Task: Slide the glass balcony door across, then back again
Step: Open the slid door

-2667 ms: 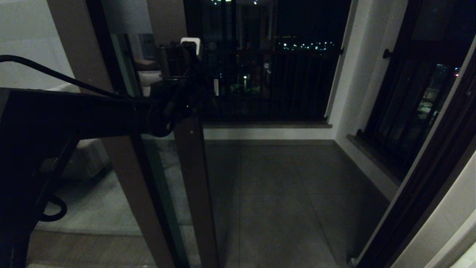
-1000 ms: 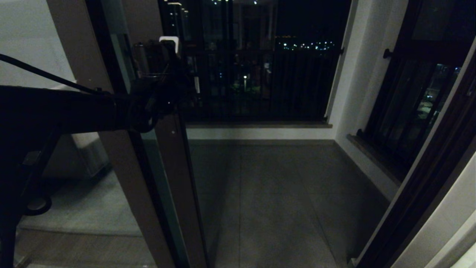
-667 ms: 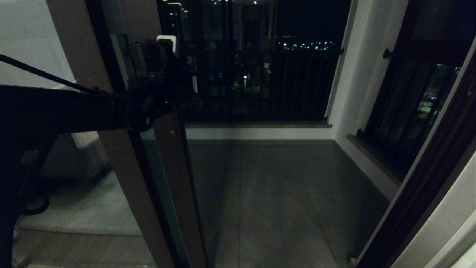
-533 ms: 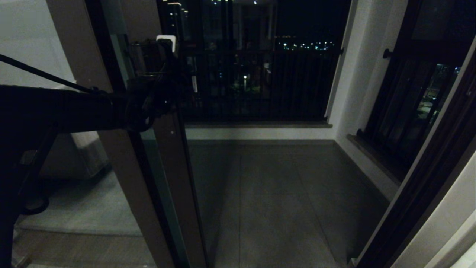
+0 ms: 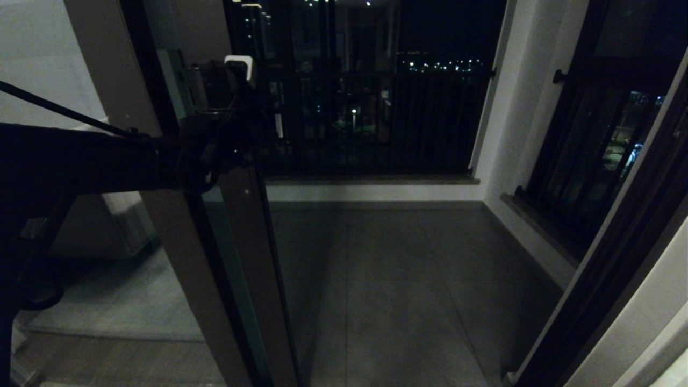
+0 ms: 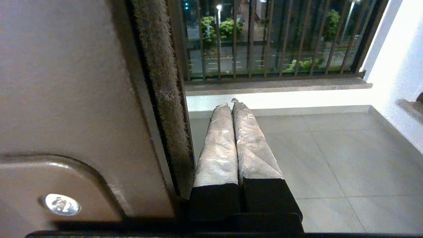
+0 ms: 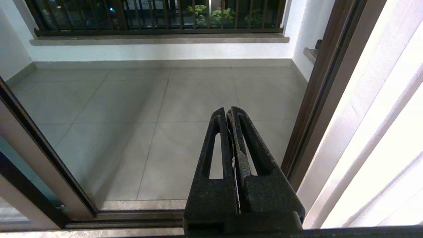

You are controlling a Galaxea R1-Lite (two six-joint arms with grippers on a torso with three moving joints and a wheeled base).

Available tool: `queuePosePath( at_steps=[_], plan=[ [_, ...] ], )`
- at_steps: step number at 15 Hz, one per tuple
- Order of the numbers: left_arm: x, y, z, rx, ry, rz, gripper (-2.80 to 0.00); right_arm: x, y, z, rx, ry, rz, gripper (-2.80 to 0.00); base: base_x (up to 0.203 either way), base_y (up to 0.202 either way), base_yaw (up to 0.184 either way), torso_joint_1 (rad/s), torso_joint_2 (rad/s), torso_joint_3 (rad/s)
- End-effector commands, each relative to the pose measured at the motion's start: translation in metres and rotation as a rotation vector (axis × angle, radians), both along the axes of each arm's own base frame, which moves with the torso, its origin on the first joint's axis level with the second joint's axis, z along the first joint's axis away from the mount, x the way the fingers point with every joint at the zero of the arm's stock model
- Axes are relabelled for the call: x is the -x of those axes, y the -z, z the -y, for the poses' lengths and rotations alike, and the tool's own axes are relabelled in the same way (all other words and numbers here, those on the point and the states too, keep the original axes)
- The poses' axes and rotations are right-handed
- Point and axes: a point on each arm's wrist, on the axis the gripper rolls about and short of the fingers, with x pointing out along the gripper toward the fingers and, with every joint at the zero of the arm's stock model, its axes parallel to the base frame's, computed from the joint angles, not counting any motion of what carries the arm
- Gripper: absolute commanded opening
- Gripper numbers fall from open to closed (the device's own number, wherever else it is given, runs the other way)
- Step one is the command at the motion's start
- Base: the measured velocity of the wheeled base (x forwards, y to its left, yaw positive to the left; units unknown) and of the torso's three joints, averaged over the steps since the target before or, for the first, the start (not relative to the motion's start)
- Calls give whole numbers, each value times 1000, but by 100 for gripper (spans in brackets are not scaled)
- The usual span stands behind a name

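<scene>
The glass balcony door (image 5: 252, 252) stands far to the left, its dark brown stile next to the fixed panel's post. In the left wrist view the stile (image 6: 66, 82) shows a recessed handle slot with a screw (image 6: 61, 204) and a brush seal (image 6: 158, 66) along its edge. My left gripper (image 6: 231, 104) is shut with nothing between its fingers; its side lies against that sealed edge. In the head view the left gripper (image 5: 244, 115) is at the stile, about chest height. My right gripper (image 7: 228, 112) is shut and empty, hanging over the floor track (image 7: 132, 215) near the right jamb.
The doorway opens onto the tiled balcony floor (image 5: 403, 279). A barred railing (image 5: 376, 123) closes the far side. The dark-framed barred side window (image 5: 586, 150) is on the right wall. The right door jamb (image 5: 607, 279) runs up the right. The fixed panel's plain post (image 5: 172, 231) stands left.
The door stile and my left gripper have moved left together, widening the opening. Over the last half second they have barely shifted.
</scene>
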Motion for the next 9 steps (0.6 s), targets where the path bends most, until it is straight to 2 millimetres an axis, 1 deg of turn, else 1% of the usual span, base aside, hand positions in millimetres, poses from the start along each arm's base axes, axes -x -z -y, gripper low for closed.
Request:
queuePosePath(
  at_steps=[1, 9],
  plan=[
    [0, 0, -2, 1, -11, 1, -280, 0, 0, 0, 1, 0, -1, -280, 0, 0, 0, 0, 0, 0],
    [-2, -1, -9, 1, -21, 3, -280, 0, 0, 0, 1, 0, -1, -280, 0, 0, 0, 0, 0, 0]
  ],
)
